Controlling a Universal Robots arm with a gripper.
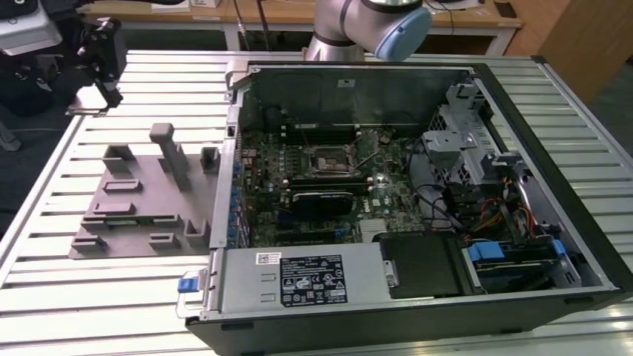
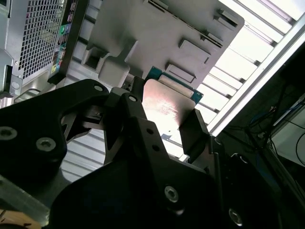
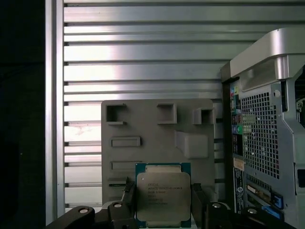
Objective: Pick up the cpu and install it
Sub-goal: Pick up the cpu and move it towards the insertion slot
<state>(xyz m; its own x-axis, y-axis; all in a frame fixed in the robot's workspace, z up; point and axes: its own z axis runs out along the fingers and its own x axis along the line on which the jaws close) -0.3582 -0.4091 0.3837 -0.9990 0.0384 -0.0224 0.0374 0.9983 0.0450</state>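
Pincer [image 3: 163, 198] pinching cpu [image 3: 163, 191] by two opposite edges, metal lid toward both wrist cameras. Edge grip likely spares contact side and keeps chip square. Beyond it, grey fixture [image 3: 157, 129] flat on slatted table [image 3: 143, 57]. Cpu looks lifted clear of it, though you can't confirm that. Farthest, case [image 1: 554, 222] lies open-side up, so socket [image 1: 327, 159] faces upward. Socket looks unfilled.

Ribbed aluminium table top [image 1: 99, 297], pale wooden desk [image 1: 277, 13] behind, brown wooden panel [image 1: 583, 37] beside it.
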